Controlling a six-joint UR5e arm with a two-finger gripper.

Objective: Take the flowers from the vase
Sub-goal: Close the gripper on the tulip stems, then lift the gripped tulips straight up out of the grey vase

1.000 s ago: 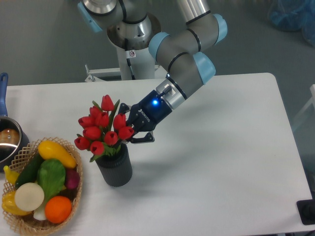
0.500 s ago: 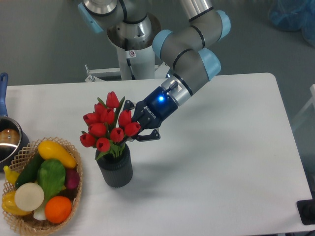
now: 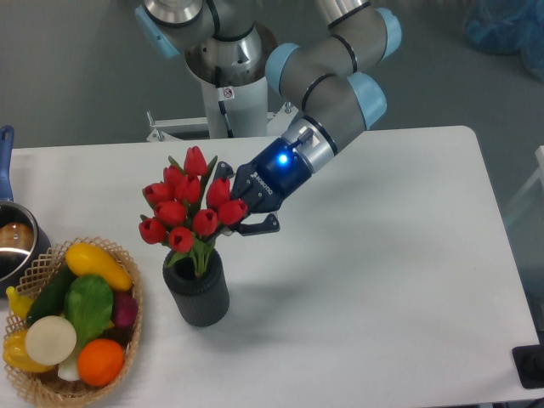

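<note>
Camera: ten flowers [image 3: 189, 211], one vase [image 3: 197, 289].

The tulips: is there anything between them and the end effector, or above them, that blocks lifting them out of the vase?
Nothing visible blocks it. The end effector is already closed on the tulips, whose stems reach down into the dark vase. The space above the bunch looks free.

The flowers [image 3: 189, 208] are a bunch of red tulip buds with green leaves and stems, spreading wider than the vase [image 3: 197, 286]. The buds sit above the vase mouth at about 12 o'clock, with the stems reaching down into it. The vase is a short, dark grey ribbed cylinder standing upright on the table.
</note>
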